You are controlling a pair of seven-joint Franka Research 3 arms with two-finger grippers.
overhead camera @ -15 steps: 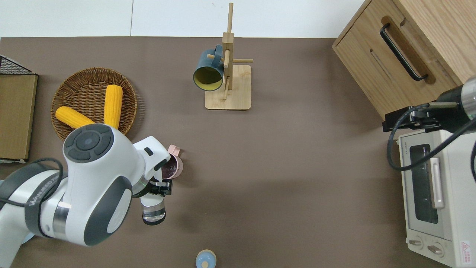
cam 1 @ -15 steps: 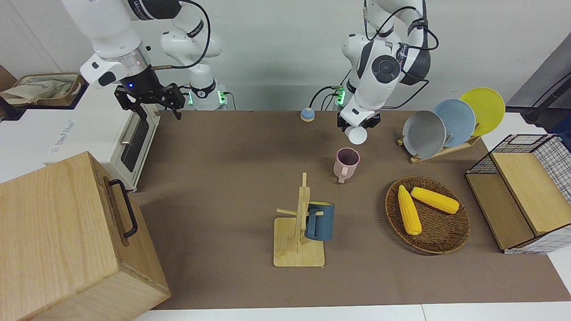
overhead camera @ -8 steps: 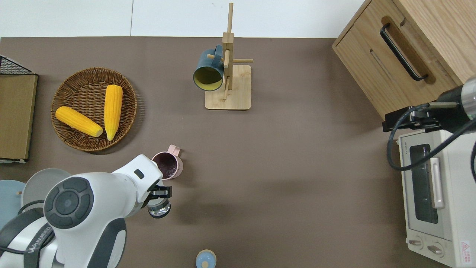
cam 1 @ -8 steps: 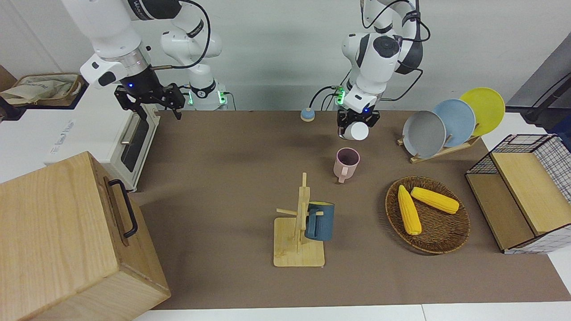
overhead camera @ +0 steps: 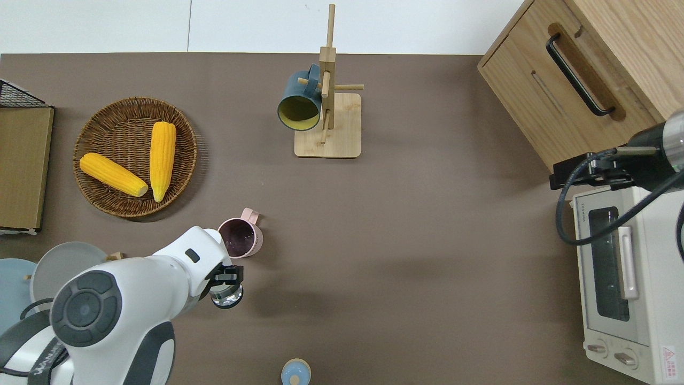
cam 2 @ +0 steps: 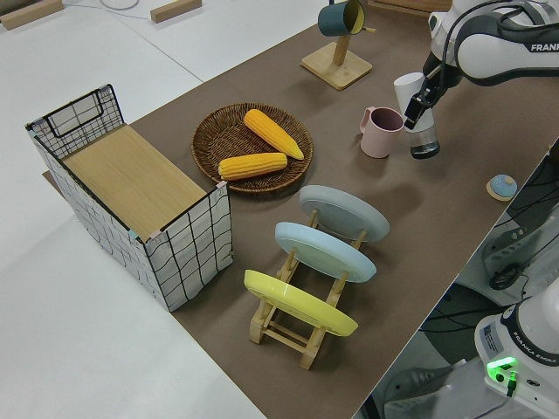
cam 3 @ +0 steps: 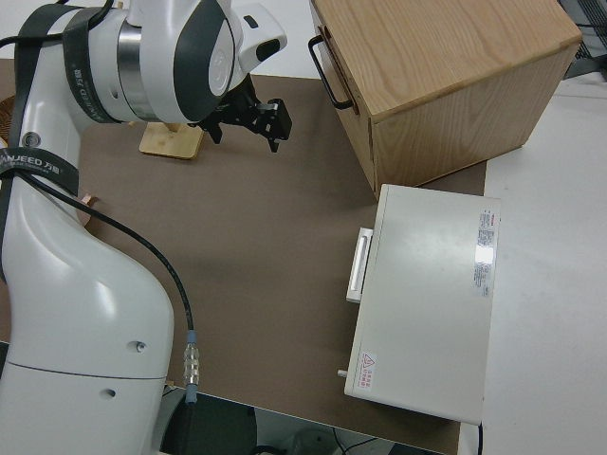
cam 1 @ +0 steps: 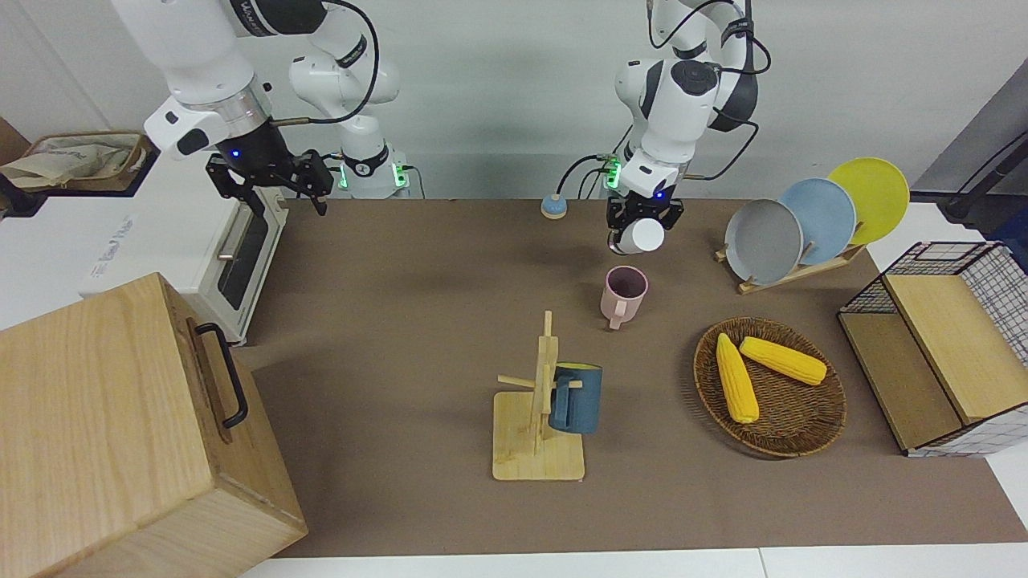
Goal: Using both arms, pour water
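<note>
Your left pincer (overhead camera: 227, 282) is clamped on the white cylinder with a clear end (overhead camera: 225, 295), upright just beside the pink mug (overhead camera: 240, 238); next, lower it onto the surface (overhead camera: 406, 256), while your right arm sits parked, pincer (cam 1: 269, 181) spread.

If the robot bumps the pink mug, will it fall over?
Probably not from a small bump: the pink mug stands upright on the flat brown table and looks squat. A hard shove near its rim might tip it. Its handle would likely stop it rolling far. It looks hard, so it might chip.
</note>
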